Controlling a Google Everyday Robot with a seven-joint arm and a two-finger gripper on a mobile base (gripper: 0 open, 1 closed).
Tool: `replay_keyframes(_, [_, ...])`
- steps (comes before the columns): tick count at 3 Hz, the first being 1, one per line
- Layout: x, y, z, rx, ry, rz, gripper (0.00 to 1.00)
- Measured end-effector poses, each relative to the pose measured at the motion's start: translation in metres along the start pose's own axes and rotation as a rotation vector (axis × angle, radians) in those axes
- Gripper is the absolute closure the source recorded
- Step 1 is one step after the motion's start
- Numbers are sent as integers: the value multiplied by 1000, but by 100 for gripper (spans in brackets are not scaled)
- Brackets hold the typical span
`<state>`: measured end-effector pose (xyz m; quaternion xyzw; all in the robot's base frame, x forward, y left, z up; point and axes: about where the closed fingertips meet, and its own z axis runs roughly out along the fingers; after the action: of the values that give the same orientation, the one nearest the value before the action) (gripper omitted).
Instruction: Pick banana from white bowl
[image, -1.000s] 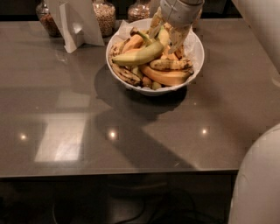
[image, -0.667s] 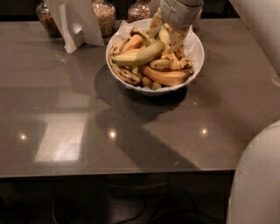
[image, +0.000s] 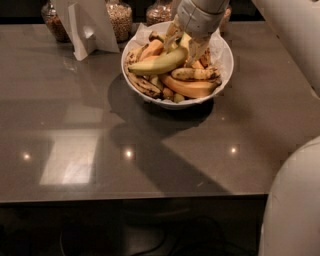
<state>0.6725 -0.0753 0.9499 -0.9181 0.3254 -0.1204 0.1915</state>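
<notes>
The white bowl (image: 226, 66) stands at the back middle of the dark table, lined with crinkled paper and heaped with bananas. The banana (image: 157, 64), long, smooth and pale greenish-yellow, lies across the top of the heap, pointing left. Orange-yellow ripe bananas (image: 187, 87) and brown-spotted ones (image: 142, 84) lie under and around it. My gripper (image: 187, 45) reaches down into the bowl from above. Its two fingers stand apart on either side of the banana's right end, which is partly hidden behind them. The gripper is open.
A white card stand (image: 87, 25) and glass jars of grains (image: 120, 17) stand at the back left of the bowl. My white arm (image: 295, 35) crosses the upper right and my white body (image: 295, 200) fills the lower right corner.
</notes>
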Motion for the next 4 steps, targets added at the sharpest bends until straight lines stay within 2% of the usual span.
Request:
replay_keyframes(1, [-6, -1, 3, -1, -15, -9, 65])
replay_keyframes(2, [-7, -1, 1, -2, -17, -12, 88])
replay_keyframes(3, [-11, -3, -5, 2, -29, -14, 100])
replay_keyframes(4, [-19, -7, -18, 51, -100, 16, 100])
